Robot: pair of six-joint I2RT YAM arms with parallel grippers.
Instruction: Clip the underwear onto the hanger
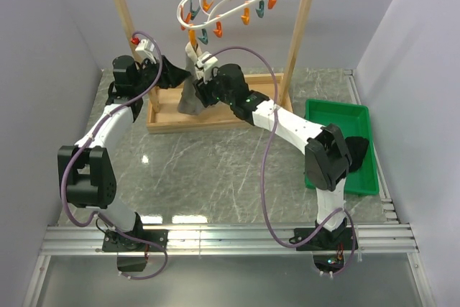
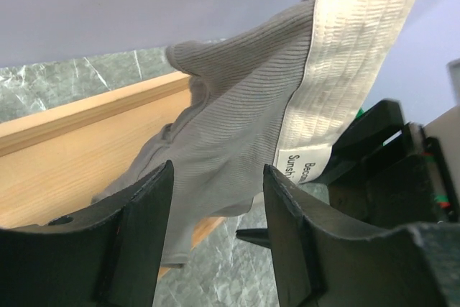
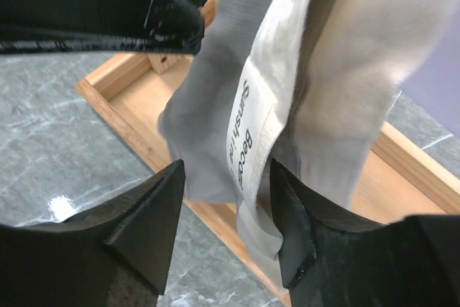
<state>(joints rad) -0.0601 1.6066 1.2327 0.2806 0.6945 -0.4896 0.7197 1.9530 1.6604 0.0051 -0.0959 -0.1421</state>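
The taupe underwear (image 1: 191,91) hangs by its beige waistband (image 2: 352,55) from an orange pin (image 1: 192,37) of the white hanger (image 1: 219,1), which hooks on the rack's top bar. The fabric drapes down to the wooden base. My left gripper (image 1: 172,74) is open just left of the underwear; in the left wrist view (image 2: 217,177) the fabric (image 2: 230,120) lies beyond the fingertips, not between them. My right gripper (image 1: 199,80) is open just right of it; in the right wrist view (image 3: 226,177) the labelled waistband (image 3: 248,134) hangs in front of the open jaws.
The wooden frame rack (image 1: 305,23) stands at the back with its shallow base tray (image 1: 215,121) under both grippers. A green tray (image 1: 338,114) holding a dark cloth (image 1: 358,150) sits at the right. Grey walls close in on both sides.
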